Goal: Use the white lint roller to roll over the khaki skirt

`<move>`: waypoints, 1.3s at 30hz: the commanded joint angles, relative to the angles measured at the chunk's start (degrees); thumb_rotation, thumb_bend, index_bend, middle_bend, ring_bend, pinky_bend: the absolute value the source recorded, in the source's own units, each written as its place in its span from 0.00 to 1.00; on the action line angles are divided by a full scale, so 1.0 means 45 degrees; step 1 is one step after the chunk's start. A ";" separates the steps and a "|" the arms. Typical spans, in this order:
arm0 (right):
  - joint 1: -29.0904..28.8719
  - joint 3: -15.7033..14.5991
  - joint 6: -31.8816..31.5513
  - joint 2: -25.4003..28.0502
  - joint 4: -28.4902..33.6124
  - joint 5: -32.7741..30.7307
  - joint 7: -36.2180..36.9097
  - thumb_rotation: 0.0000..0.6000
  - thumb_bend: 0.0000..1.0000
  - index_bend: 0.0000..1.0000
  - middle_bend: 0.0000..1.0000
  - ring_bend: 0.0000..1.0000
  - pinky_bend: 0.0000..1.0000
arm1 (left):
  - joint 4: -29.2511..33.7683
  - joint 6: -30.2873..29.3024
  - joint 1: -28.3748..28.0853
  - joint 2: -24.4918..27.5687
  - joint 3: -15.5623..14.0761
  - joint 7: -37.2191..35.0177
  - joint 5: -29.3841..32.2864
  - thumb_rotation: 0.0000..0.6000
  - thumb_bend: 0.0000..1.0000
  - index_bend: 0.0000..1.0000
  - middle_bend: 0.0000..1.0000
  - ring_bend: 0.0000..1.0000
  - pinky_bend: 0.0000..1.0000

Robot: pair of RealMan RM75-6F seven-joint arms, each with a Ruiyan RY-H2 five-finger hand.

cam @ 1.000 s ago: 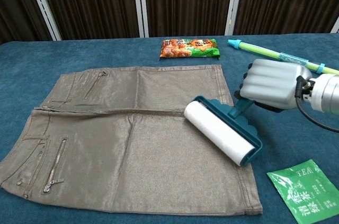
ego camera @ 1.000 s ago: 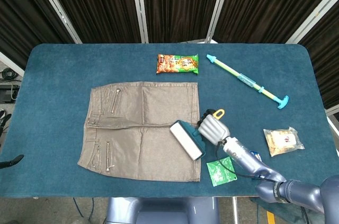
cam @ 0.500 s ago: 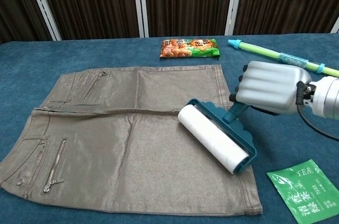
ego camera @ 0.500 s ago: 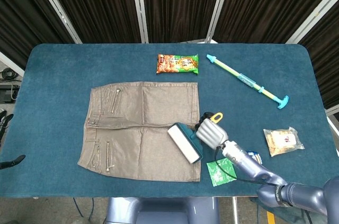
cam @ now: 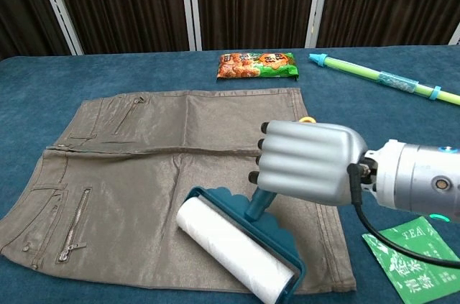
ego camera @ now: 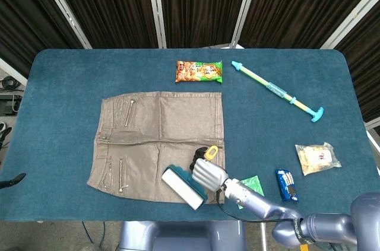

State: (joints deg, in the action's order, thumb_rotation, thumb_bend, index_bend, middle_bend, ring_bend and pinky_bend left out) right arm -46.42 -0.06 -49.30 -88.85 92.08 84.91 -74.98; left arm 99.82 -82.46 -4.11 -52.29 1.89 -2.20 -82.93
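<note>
My right hand (cam: pixel 305 162) grips the white lint roller (cam: pixel 233 257) by its teal handle, its drum lying across the khaki skirt (ego camera: pixel 157 144) at the near hem, with bare cloth stretching left.

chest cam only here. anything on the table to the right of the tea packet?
Observer: Yes. In the head view a blue snack packet lies just right of the green tea packet.
Operator: anything past that?
Observer: A clear bag of biscuits lies further right, near the table's right edge.
Operator: where does the blue-green stick end?
Observer: The water squirter ends in a teal T-handle, up-table from the biscuits.
Operator: left hand anywhere?
Observer: Only a dark tip shows at the far left edge, off the table.
</note>
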 commanded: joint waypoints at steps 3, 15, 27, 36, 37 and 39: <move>-0.0108 0.0187 0.0069 -0.0164 -0.0035 -0.0533 -0.0538 1.00 0.90 0.43 0.53 0.46 0.43 | -0.0053 0.0037 -0.0010 0.0017 0.0019 -0.0071 0.0060 1.00 0.00 0.00 0.00 0.00 0.00; 0.0131 0.0530 -0.0446 0.0129 -0.2502 -0.1829 -0.0285 1.00 0.91 0.43 0.54 0.46 0.43 | -0.0031 0.0089 -0.0040 -0.0052 0.0003 0.0108 0.0067 1.00 0.00 0.00 0.00 0.00 0.00; 0.0722 0.0724 -0.0702 0.0244 -0.5162 -0.2891 0.1831 1.00 0.91 0.43 0.54 0.46 0.43 | 0.0098 0.0230 -0.0129 -0.0180 -0.0002 0.0516 0.0150 1.00 0.00 0.00 0.00 0.00 0.00; 0.1122 0.1369 -0.0328 0.0212 -0.7035 -0.4624 0.3573 1.00 0.91 0.43 0.54 0.46 0.43 | 0.0148 0.0221 -0.0118 -0.0184 -0.0023 0.0563 0.0150 1.00 0.00 0.00 0.00 0.00 0.00; 0.1145 0.1351 -0.0283 0.0159 -0.7181 -0.4710 0.3619 1.00 0.91 0.43 0.54 0.46 0.43 | 0.0158 0.0219 -0.0116 -0.0180 -0.0027 0.0562 0.0148 1.00 0.00 0.00 0.00 0.00 0.00; 0.1211 0.1354 -0.0207 0.0046 -0.7361 -0.4893 0.3834 1.00 0.90 0.42 0.54 0.46 0.43 | 0.0166 0.0217 -0.0113 -0.0179 -0.0028 0.0581 0.0158 1.00 0.00 0.00 0.00 0.00 0.00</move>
State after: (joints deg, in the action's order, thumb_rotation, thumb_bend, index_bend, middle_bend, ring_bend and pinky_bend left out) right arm -41.37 5.81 -50.77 -88.15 59.68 63.55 -58.56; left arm 100.56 -81.48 -4.62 -53.09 1.76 0.39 -82.24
